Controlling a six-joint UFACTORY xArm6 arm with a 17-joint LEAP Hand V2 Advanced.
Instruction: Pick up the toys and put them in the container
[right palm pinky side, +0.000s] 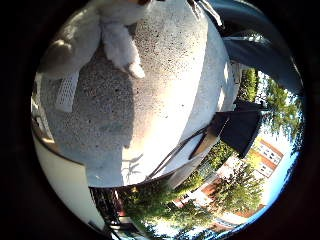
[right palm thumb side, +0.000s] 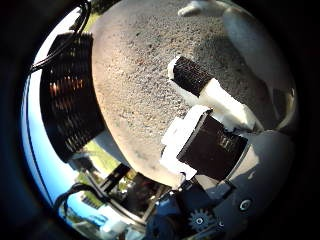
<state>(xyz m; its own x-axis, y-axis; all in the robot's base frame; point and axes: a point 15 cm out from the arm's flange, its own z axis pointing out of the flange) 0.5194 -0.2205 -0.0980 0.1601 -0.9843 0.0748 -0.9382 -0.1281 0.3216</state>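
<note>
Hovering over the speckled stone table (right palm pinky side: 165, 85), the hand (right palm thumb side: 210, 120) holds the white plush toy (right palm pinky side: 117, 35), its fingers bent, keeping the toy against its palm.

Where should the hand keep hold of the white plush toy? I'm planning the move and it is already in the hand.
Judging by its pose, keep hold of the white plush toy round its soft body: it is above the speckled table, and its thin limb gives poor hold. The hand is holding it.
</note>
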